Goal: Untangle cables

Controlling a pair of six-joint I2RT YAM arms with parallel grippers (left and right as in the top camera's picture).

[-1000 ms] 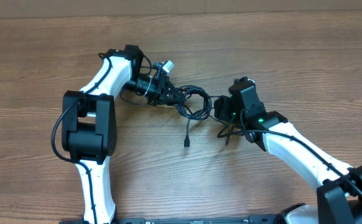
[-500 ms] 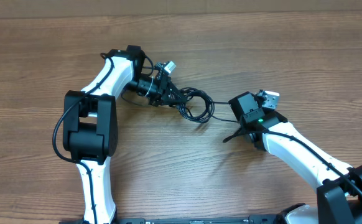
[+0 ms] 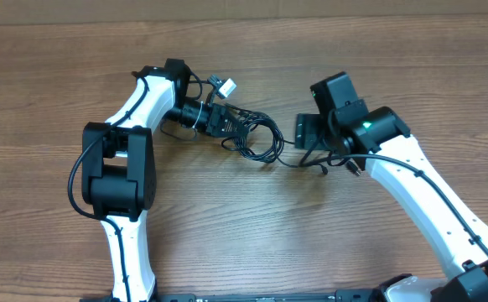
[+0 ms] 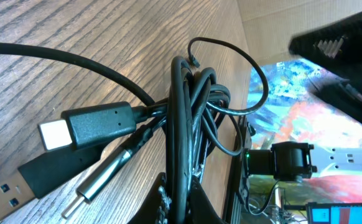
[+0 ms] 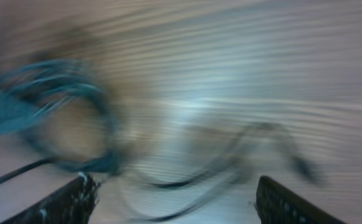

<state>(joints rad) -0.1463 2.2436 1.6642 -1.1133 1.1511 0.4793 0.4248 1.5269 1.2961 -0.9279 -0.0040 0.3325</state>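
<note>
While the left hand (image 3: 220,122) clamps the cables (image 3: 259,139), the right hand (image 3: 306,134) gapes.

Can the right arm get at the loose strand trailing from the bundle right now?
Probably yes: the right end effector is open over the loose strand, nothing between them. The left end effector grips the cable bundle to one side.

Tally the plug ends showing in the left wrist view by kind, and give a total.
Flat USB-A plug: 1
Small silver-tipped plug: 1
Round barrel plug: 1
Total: 3, all on the cables pinched in the left hand.
</note>
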